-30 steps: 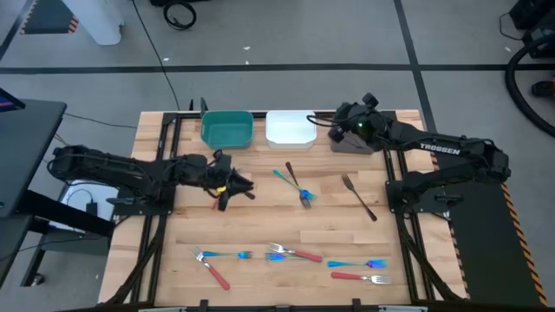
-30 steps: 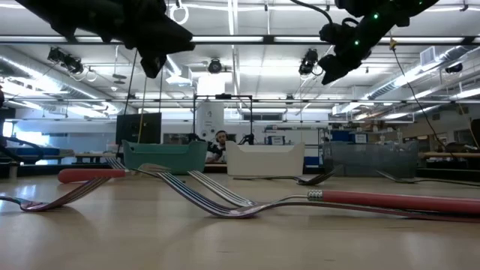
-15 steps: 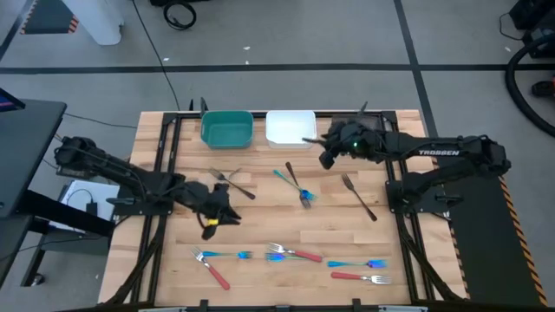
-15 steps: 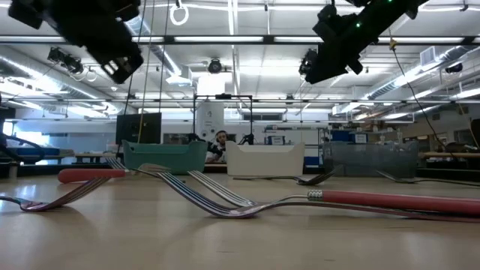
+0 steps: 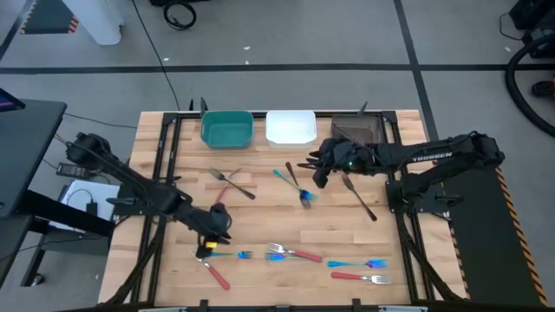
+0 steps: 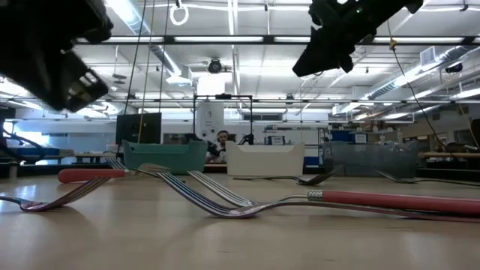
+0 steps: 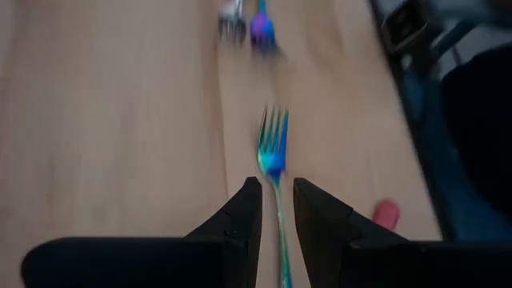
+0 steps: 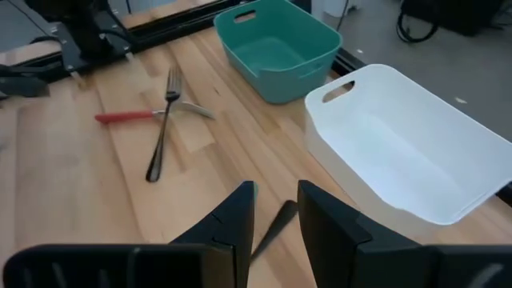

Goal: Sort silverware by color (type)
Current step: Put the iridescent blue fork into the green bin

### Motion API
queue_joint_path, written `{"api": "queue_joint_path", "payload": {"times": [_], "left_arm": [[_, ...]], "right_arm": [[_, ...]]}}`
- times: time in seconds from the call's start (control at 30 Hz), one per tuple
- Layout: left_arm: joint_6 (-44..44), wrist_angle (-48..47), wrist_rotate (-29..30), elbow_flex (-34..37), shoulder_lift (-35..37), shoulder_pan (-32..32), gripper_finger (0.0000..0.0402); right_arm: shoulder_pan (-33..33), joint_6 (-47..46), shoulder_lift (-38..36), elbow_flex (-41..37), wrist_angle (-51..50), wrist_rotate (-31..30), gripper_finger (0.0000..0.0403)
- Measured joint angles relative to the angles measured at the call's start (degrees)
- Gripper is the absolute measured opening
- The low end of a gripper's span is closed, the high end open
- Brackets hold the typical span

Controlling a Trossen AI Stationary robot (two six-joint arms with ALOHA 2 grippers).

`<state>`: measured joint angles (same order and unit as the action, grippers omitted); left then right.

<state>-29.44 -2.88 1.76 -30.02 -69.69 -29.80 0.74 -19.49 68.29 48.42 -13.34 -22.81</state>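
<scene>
The left gripper [image 5: 211, 239] hovers with fingers narrowly parted astride a blue-teal fork [image 7: 273, 160] at the table's near left (view blurred, probably not gripped); descend centred on its handle. The right gripper [image 5: 317, 171] waits mid-table, similarly parted.

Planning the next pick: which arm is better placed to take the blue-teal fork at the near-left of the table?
Left. The left claw hovers right by that blue-teal fork, fingers straddling its handle. The right claw is far across, over a dark fork.
</scene>
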Motion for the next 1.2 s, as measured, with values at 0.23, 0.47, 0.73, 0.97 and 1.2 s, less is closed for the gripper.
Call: {"api": "queue_joint_path", "payload": {"times": [0.23, 0.47, 0.73, 0.97, 1.2], "left_arm": [[-4.9, 5.5, -0.7, 0.0, -7.0, -1.2, 0.0080], [-11.6, 8.2, 0.6, 0.0, -11.9, -4.1, 0.0080], [-15.4, 9.5, 1.1, 0.0, -16.2, -6.2, 0.0080], [-16.5, 9.7, 1.4, 0.0, -16.2, -6.2, 0.0080], [-16.5, 10.2, 2.6, -0.1, -18.4, -6.8, 0.0080]], "right_arm": [[-0.6, 1.1, 0.0, 0.0, 0.0, 0.0, 0.0106], [-0.7, 1.2, 0.0, 0.0, -0.1, 0.0, 0.0106], [-1.9, 1.9, 0.0, 0.0, -0.6, 0.0, 0.0106], [-1.8, 3.2, 0.0, 0.0, -0.5, 0.0, 0.0106], [-1.8, 4.2, 0.0, 0.0, -0.5, -0.1, 0.0106]]}}
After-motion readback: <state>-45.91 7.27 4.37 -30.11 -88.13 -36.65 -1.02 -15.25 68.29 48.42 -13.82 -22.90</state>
